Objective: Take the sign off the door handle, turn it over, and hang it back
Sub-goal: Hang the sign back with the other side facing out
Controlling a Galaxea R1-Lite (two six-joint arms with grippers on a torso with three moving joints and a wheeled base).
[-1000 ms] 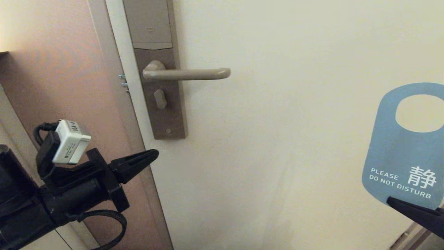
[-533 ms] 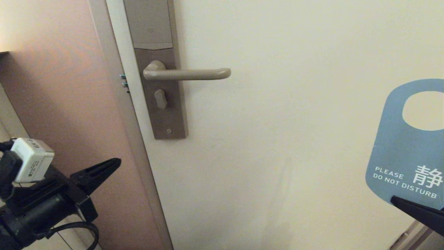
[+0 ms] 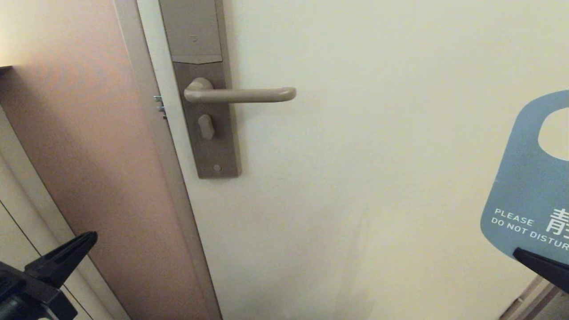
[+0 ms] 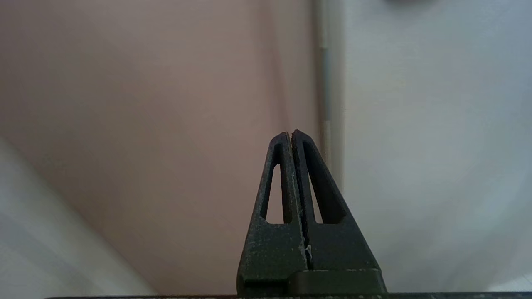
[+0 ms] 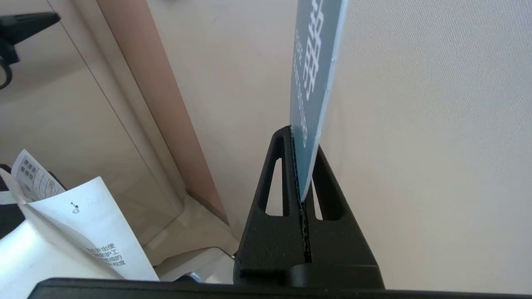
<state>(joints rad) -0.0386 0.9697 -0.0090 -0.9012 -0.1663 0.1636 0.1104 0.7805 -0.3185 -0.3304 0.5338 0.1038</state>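
The sign (image 3: 524, 178), blue face with "PLEASE DO NOT DISTURB" toward the camera, stands upright at the right edge of the head view, partly cut off. My right gripper (image 3: 520, 252) is shut on the sign's bottom edge; the right wrist view shows the card (image 5: 314, 79) pinched between the black fingers of that gripper (image 5: 301, 141). The door handle (image 3: 249, 94) is bare, a beige lever pointing right, far left of the sign. Low in the left corner my left gripper (image 3: 91, 235) sits shut and empty, its tips (image 4: 291, 135) pressed together.
The brown backplate (image 3: 209, 146) with a thumb-turn stands behind the lever on the cream door (image 3: 378, 155). The brown door frame (image 3: 89, 146) runs down the left. White paper sheets (image 5: 83, 220) lie near the floor in the right wrist view.
The left arm has dropped down and to the left, so only its fingers and the front of the gripper body remain in view. The sign, held by the right gripper, has shifted right and slightly up, further off the picture's edge.
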